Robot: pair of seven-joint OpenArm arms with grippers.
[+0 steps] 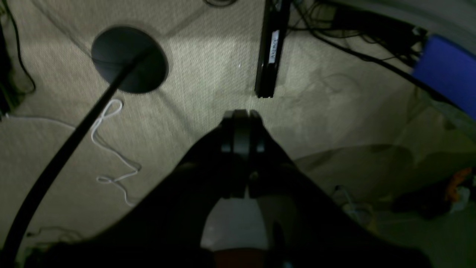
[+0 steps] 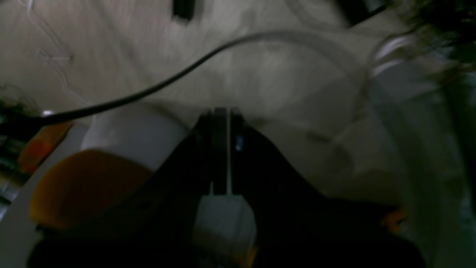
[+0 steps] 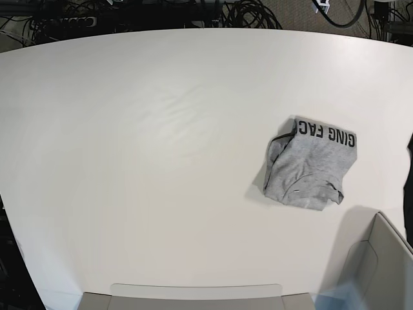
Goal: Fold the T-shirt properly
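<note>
In the base view the broad white surface [image 3: 161,161] stretches bare across its left and middle, and toward the right lies the heather light-grey short-sleeved cotton T-shirt [image 3: 308,168] — a compact, roughly folded bundle, a little rumpled along its near edge, with black block capitals running along its far edge, upside down to the camera. It sits well apart from every edge of the surface except the right one, which is near. Past it, at the lower right corner, stands the pale wall of a cardboard box [image 3: 381,258], and a tangle of black cables [image 3: 245,13] lies beyond the far rim. Neither arm reaches over the shirt in this view. The right wrist view, blurred and dim, shows the right end effector [image 2: 222,113] clenched, its dark fingers pressed together with nothing between them, above beige carpeted floor [image 2: 111,44] crossed by a black cable [image 2: 148,89]. The left wrist view shows the left end effector [image 1: 241,113] likewise clenched and empty — over the same carpet, with a round black stand base [image 1: 128,59] and a loose white cord [image 1: 111,149] to its left.
</note>
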